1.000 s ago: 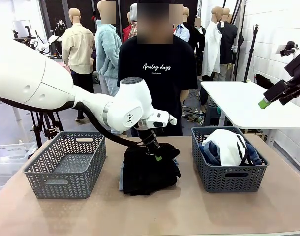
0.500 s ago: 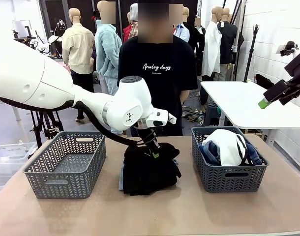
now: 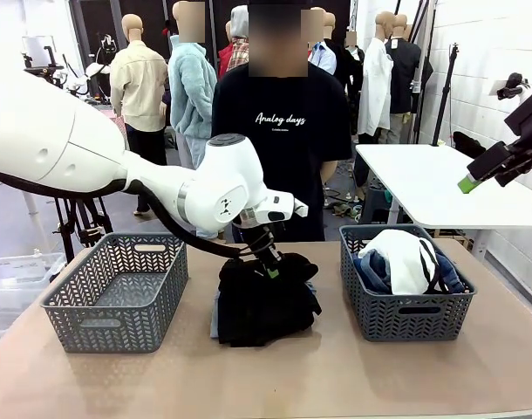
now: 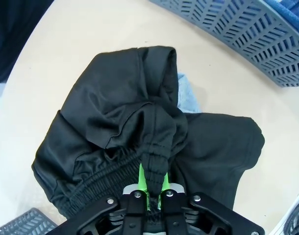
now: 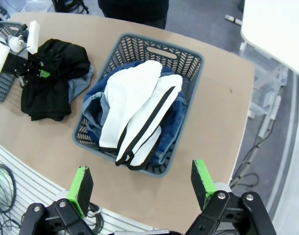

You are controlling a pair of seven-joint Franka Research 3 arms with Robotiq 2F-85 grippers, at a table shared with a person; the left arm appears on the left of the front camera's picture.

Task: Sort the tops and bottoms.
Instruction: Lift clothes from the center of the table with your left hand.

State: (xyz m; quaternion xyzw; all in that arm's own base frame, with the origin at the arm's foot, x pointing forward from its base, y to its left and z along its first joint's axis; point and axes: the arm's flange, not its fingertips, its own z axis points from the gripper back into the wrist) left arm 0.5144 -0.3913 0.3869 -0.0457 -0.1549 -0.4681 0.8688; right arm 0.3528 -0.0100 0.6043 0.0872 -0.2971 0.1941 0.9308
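Observation:
A plain black bottom [image 3: 266,301] lies bunched at the table's middle on a pale blue denim bottom [image 3: 216,321]. My left gripper [image 3: 268,267] is down on the black bottom's far edge. In the left wrist view it [image 4: 150,185] is shut on a gathered fold of the black bottom [image 4: 139,122], with pale denim [image 4: 186,96] peeking out beyond. My right gripper [image 5: 142,183] hangs high and open above the right basket [image 5: 189,58]. That basket holds the white top with black trim [image 5: 135,107] on a dark blue denim bottom [image 5: 171,128].
An empty grey basket [image 3: 118,292] stands at the left of the table and the filled one [image 3: 405,314] at the right. A person [image 3: 279,131] stands at the far edge behind the pile. A white side table [image 3: 432,183] is at the back right.
My left gripper has closed on the fold of the black bottom. The right arm has not moved.

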